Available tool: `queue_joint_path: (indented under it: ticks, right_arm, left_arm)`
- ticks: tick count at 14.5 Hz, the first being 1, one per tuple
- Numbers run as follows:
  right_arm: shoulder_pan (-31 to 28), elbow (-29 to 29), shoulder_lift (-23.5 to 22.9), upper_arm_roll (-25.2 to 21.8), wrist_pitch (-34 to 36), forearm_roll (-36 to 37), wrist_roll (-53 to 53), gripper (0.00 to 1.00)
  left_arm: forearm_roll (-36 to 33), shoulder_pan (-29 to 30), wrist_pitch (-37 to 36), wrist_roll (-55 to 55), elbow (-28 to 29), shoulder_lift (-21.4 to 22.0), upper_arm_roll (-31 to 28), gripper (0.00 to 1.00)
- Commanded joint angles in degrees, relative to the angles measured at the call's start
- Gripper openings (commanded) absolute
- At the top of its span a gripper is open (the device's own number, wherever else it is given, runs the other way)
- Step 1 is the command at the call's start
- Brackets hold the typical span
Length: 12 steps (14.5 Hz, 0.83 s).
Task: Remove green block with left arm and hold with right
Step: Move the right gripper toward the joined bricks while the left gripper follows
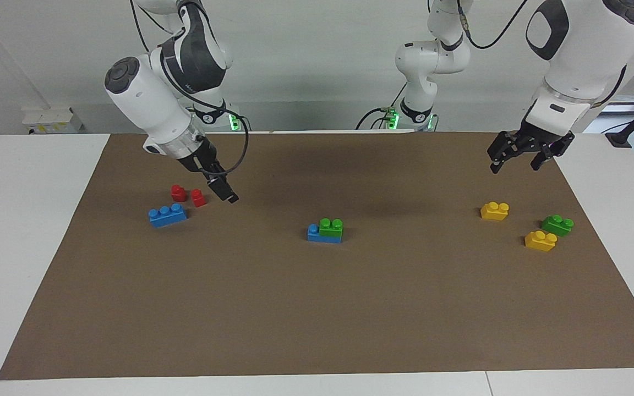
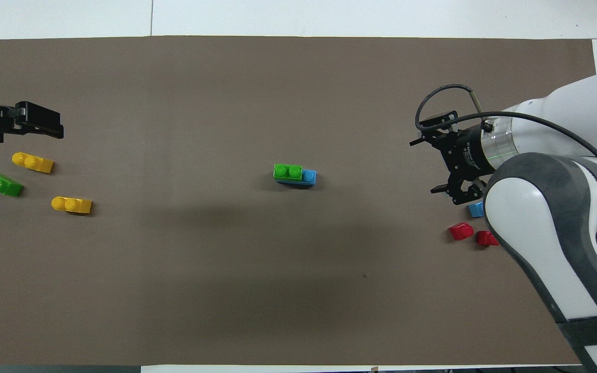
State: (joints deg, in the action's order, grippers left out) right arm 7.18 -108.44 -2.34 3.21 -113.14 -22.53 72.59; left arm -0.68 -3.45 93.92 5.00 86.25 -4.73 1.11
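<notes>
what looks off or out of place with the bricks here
Nothing is damaged or spilled. Two small red bricks stand upright beside a blue brick, toward the right arm's end. The green block sits squarely on its blue brick.

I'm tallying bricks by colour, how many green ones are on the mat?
2. One green brick sits on a blue brick mid-mat; the other lies on the mat beside two yellow bricks at the left arm's end. None look hidden.
</notes>
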Motion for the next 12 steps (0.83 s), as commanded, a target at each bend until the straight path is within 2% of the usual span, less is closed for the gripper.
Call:
queue_joint_path:
  ticks: [1,4,7,12]
  right_arm:
    - [1.07,-1.34,-1.25,0.04,-3.74,-4.53,8.33,1.0]
    - [3.01,-3.62,-3.45,-0.04,-9.8,-9.28,11.77,1.0]
    - [4.77,-4.06,-5.48,-0.04,-12.62,-12.27,14.68,1.0]
    - [7.06,-5.03,-9.07,0.04,-17.37,-14.38,14.6,1.0]
  left_arm:
    - [0.76,-0.33,2.85,2.3,4.62,2.79,0.11,1.0]
    - [0.76,-1.03,6.43,6.84,9.01,4.81,0.29,1.0]
    - [1.37,-1.82,10.93,15.72,13.5,6.48,0.29,1.0]
    - [3.23,-7.08,15.5,32.31,20.61,9.2,0.29,1.0]
